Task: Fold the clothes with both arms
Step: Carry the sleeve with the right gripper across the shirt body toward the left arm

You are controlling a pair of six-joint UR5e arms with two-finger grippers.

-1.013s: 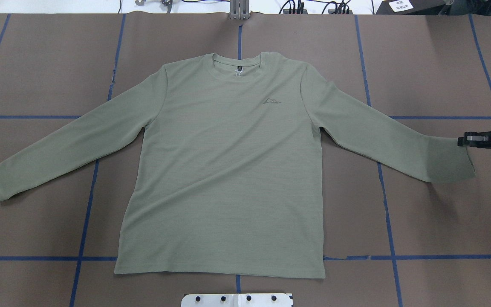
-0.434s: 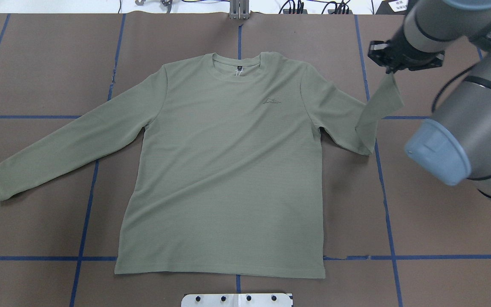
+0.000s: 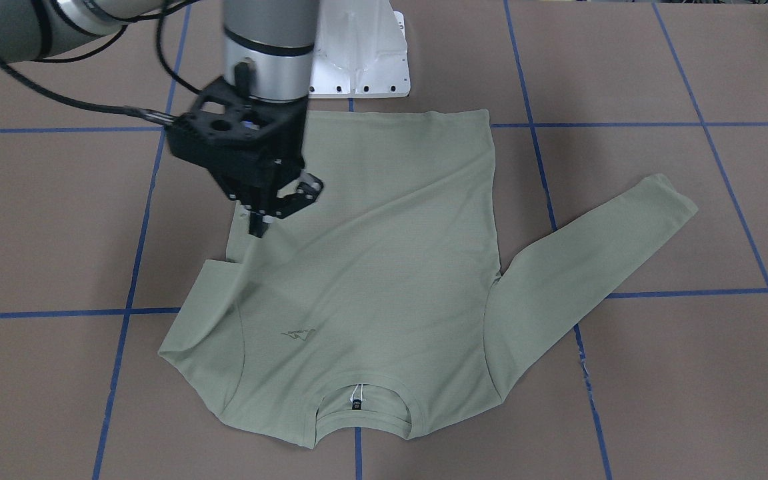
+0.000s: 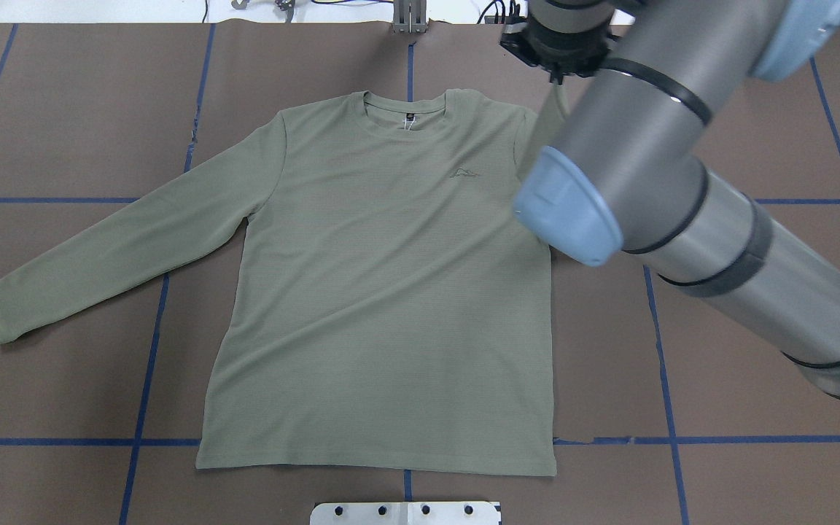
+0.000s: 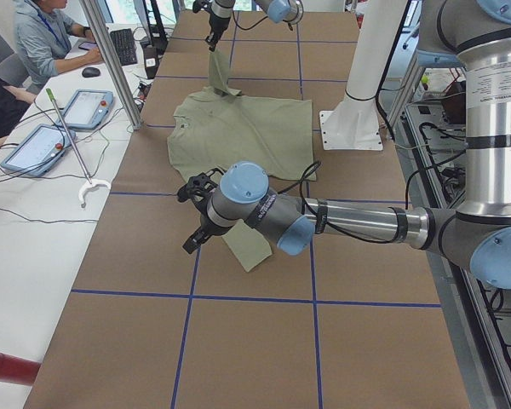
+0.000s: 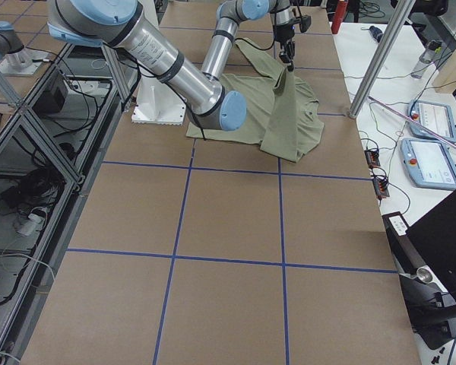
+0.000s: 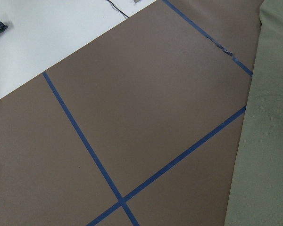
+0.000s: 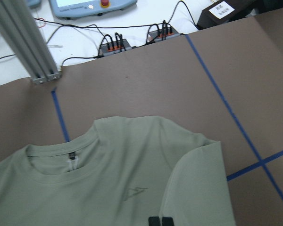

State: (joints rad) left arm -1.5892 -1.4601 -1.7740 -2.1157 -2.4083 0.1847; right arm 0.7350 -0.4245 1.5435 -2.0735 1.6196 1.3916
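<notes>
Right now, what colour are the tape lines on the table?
Blue tape lines on the brown table cover; clearest in the overhead exterior view.

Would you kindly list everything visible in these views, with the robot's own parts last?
table: one, brown cover.
tape lines: several, blue, gridding the table.
shirt: one, sage green, on the table, partly raised.
pedestal base: one, white, by the shirt's hem.
teach pendants: two, pale, on the side desk.
person: one clearly seen, at that desk.
right pincer: one, black, shut on the raised sleeve.
left pincer: one, black, near the flat sleeve; opening unclear.
</notes>
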